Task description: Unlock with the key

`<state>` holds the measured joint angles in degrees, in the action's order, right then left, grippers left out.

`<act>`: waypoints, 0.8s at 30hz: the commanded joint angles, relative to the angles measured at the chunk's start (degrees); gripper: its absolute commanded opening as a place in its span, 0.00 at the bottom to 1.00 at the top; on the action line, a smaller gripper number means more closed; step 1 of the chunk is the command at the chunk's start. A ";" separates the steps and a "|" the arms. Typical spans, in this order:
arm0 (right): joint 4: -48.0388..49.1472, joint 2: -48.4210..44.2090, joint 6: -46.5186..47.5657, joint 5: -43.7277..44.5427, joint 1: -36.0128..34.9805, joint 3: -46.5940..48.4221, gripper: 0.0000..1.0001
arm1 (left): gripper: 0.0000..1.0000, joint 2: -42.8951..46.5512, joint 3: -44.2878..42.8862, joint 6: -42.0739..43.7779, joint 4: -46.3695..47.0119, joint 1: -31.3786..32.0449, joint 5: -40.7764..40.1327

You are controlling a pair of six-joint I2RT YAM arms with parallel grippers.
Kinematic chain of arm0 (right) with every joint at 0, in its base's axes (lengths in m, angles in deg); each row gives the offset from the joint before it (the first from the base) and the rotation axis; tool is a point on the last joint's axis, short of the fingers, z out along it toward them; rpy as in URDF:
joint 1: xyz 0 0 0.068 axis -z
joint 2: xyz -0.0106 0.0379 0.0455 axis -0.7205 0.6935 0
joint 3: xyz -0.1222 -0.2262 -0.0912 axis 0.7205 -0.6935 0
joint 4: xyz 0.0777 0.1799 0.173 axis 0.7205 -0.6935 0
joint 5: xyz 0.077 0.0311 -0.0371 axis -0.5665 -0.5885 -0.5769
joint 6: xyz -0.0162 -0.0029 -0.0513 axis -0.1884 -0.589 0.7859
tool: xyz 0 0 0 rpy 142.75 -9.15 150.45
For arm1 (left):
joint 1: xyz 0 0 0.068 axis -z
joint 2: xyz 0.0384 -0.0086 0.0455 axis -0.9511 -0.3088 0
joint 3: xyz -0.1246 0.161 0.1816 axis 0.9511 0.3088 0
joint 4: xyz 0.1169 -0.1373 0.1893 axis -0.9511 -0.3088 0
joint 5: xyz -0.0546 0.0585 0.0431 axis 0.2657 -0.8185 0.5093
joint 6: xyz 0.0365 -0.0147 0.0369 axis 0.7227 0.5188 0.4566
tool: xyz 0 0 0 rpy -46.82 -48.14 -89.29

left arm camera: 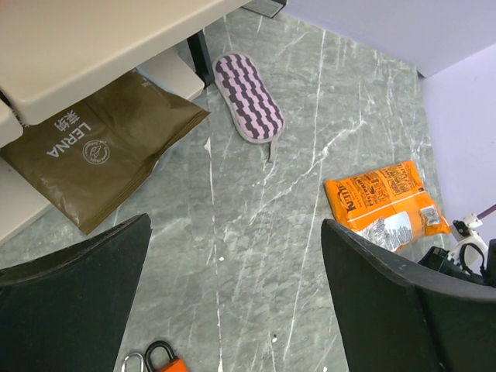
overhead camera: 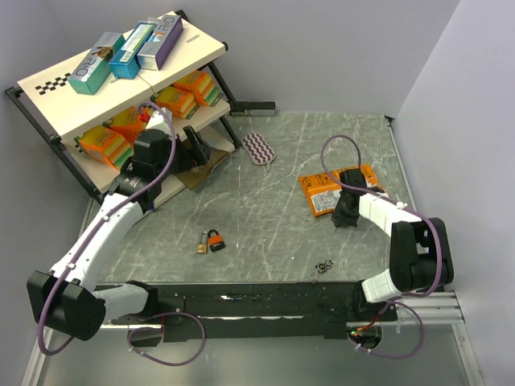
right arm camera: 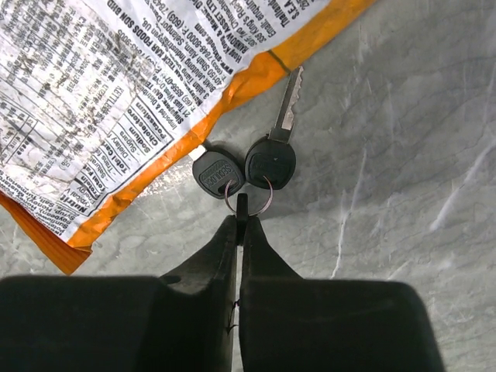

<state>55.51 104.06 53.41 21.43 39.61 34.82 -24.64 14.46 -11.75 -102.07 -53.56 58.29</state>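
While our left fingers (left arm camera: 77,279) stand wide apart above the tabletop (overhead camera: 265,217) near the shelf (overhead camera: 72,80), the orange padlock (overhead camera: 216,240) lies between the arms beside a brass one (overhead camera: 201,244); further right, our right fingers (right arm camera: 221,252) pinch the key ring (right arm camera: 266,205), its keys (right arm camera: 271,161) flat at the orange snack bag's (right arm camera: 116,93) edge.

Orange packet (right arm camera: 116,101) tight against keys (right arm camera: 270,163), perhaps atop one; bare tabletop (right arm camera: 403,155) opposite.

The right gripper (right arm camera: 242,223), just beside the orange packet (right arm camera: 116,93), pinches the key ring (right arm camera: 267,203). The left gripper (left arm camera: 236,232), well apart from that packet, gapes wide.
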 commanded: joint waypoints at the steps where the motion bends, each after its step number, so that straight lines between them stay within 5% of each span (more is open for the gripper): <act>1: -2.38 -1.23 0.05 1.60 -0.46 2.07 0.00 | 0.96 1.93 0.50 0.45 3.22 0.09 1.59; 7: -4.66 -4.48 0.92 -1.21 -0.64 3.12 0.00 | 0.97 3.51 2.26 2.99 5.14 0.61 5.36; 11: -7.73 -7.30 1.98 -5.25 -0.73 5.93 0.00 | 0.98 2.12 0.16 11.32 3.49 8.58 2.04; 24: -11.00 -8.71 -2.93 -28.18 -1.43 23.07 0.00 | 0.96 -14.93 -13.55 20.13 2.07 34.27 -7.02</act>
<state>45.47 97.75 54.37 3.10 39.00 53.26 -36.81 4.93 4.41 -101.00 -23.72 54.47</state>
